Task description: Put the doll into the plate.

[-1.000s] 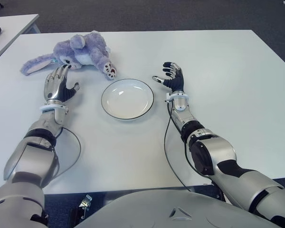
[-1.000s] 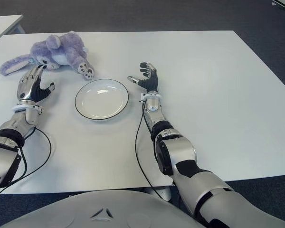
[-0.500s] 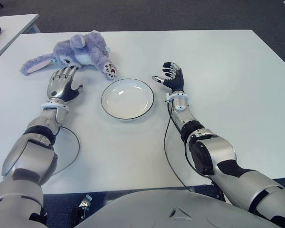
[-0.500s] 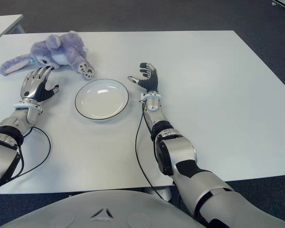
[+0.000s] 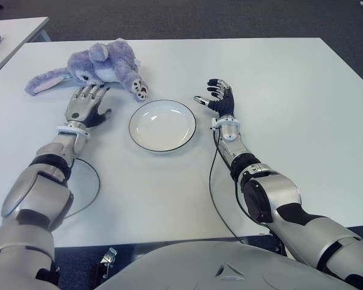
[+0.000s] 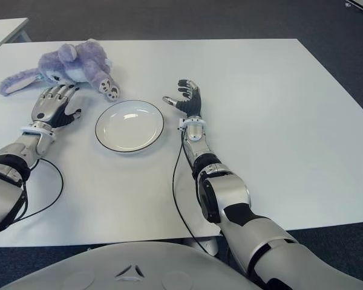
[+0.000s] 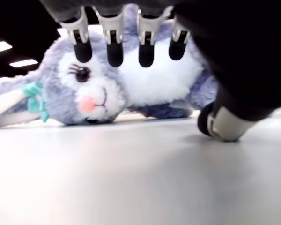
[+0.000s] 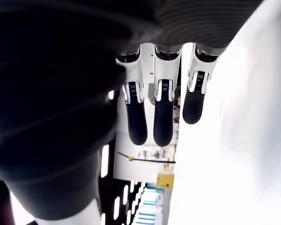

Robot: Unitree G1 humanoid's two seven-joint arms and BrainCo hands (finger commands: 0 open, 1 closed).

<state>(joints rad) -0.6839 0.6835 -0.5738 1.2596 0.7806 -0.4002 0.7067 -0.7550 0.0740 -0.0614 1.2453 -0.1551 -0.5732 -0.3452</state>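
The doll [image 5: 103,63], a purple plush rabbit, lies on its side near the far left part of the white counter [image 5: 290,90], 1 long ear stretched toward the left edge; the left hand [image 5: 85,104] sits just in front of it with its fingers [image 7: 114,44] spread and holding nothing, their tips close to the doll's face; the plate [image 5: 162,125] stands bare near the counter's middle, just right of that hand, apart from the doll's foot; the right hand [image 5: 221,98] shows just right of the plate, fingers loosely open and holding nothing; the counter's right half offers wide open room.
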